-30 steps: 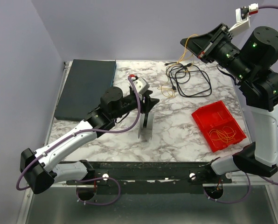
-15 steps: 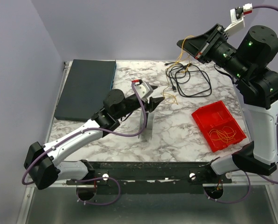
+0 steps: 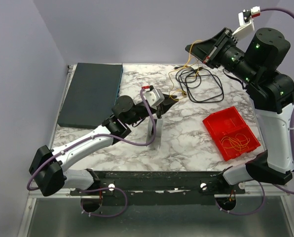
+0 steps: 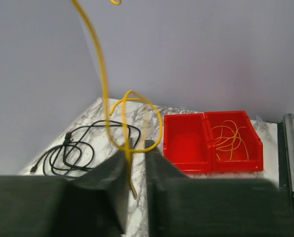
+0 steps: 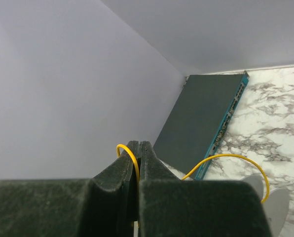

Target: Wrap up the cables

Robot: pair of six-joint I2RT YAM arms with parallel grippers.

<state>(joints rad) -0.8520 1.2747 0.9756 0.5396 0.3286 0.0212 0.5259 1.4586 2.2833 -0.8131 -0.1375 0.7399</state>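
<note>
Two arms worked near the red bin. Beyond it, my right gripper hung high, fingers pinched together on a yellow cable. Left of the bin, my left gripper clamped that cable's lower end; more cables lay inside the bin.

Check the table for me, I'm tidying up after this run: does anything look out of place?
Only the black cord sprawls in loose loops at the table's far edge. The yellow wire is off the table, strung between the left gripper and right gripper. The red bin holds more strands.
</note>
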